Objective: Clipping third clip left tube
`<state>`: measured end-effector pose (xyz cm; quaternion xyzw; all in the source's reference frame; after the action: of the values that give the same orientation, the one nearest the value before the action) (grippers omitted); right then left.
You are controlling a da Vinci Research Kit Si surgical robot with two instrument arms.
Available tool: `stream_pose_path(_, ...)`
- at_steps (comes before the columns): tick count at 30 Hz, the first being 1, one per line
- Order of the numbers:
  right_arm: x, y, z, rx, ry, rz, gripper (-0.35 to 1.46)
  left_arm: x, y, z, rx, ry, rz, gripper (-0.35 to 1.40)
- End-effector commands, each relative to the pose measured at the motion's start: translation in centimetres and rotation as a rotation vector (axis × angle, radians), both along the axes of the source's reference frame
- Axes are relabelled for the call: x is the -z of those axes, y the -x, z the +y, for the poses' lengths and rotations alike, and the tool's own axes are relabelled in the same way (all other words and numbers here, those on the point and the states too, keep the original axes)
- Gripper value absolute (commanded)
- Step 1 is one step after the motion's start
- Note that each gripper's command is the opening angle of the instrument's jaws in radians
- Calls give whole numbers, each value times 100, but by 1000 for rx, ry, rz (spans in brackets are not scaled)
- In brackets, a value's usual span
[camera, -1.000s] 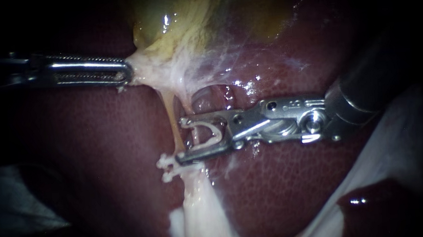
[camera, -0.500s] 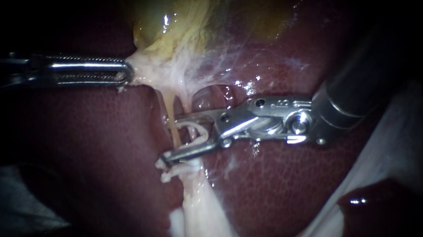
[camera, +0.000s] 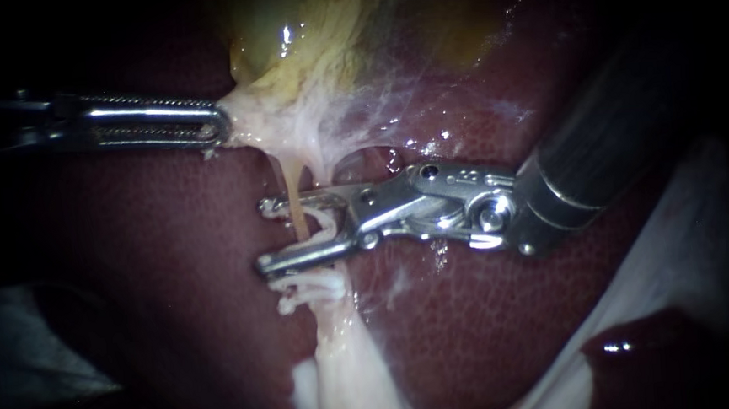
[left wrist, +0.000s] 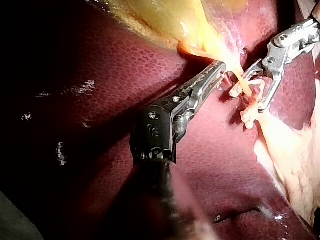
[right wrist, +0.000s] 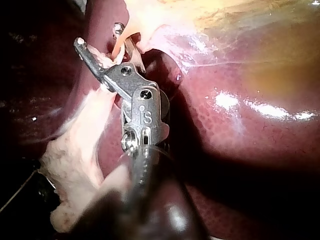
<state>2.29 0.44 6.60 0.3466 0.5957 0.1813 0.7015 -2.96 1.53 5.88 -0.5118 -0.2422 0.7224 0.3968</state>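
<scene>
The left tube point(camera: 295, 193), thin and yellowish, runs down from the pale tissue under the gallbladder point(camera: 304, 39). My right instrument point(camera: 267, 234) has its jaws open astride this tube, one on each side, with an open white clip point(camera: 329, 224) seated in them. Just below, white clips point(camera: 302, 288) sit across the tube. My left instrument point(camera: 214, 125) is shut on the pale tissue at the gallbladder's lower end and holds it taut. In the left wrist view my left instrument point(left wrist: 216, 70) grips that tissue beside the right instrument point(left wrist: 247, 95). In the right wrist view the right instrument point(right wrist: 99, 36) spans the tube.
Dark red liver point(camera: 473, 324) surrounds the site. A wide band of pale tissue point(camera: 341, 366) continues below the clips. White gauze-like material point(camera: 680, 253) lies at the right, under the right instrument's shaft.
My right instrument has slid left and slightly up against the tissue. Its open jaws, earlier just right of the tube, now reach past it. The left instrument has stayed put.
</scene>
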Motion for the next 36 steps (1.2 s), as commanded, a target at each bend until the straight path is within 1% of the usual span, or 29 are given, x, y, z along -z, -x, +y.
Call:
stream_pose_path(1,6,-1,1,3,-4,8,49,0,0,0,0,0,0,-35)
stream_pose_path(5,22,-4,2,2,-13,24,49,0,1,0,0,0,0,-35)
stream_pose_path(8,31,-6,4,3,-16,26,47,0,1,0,0,0,0,-35)
stream_pose_path(13,35,-6,4,3,-23,25,43,-1,1,0,0,0,0,-35)
stream_pose_path(16,34,-6,4,-8,-38,12,38,-1,1,0,1,0,0,-35)
stream_pose_path(18,35,-4,4,-8,-49,8,34,-1,1,0,1,0,1,-35)
stream_pose_path(19,35,-3,4,-10,-54,5,31,-1,1,0,1,0,1,-35)
stream_pose_path(23,39,3,6,-11,-85,-5,-1,-1,1,0,1,1,1,-35)
stream_pose_path(26,42,7,11,-14,-88,-6,-15,-1,1,-1,1,1,1,-35)
stream_pose_path(28,43,9,14,-14,-90,-5,-30,-1,1,-1,1,1,1,-35)
stream_pose_path(29,44,11,14,-16,-90,-6,-35,-1,1,-1,1,1,1,-35)
stream_pose_path(32,43,13,13,-22,-108,-28,-35,-1,1,-1,1,1,1,-35)
stream_pose_path(34,42,13,13,-12,-119,-48,-35,-1,1,-1,1,1,1,-35)
stream_pose_path(36,41,14,13,-13,-119,-48,-35,-1,2,-1,1,1,1,-35)
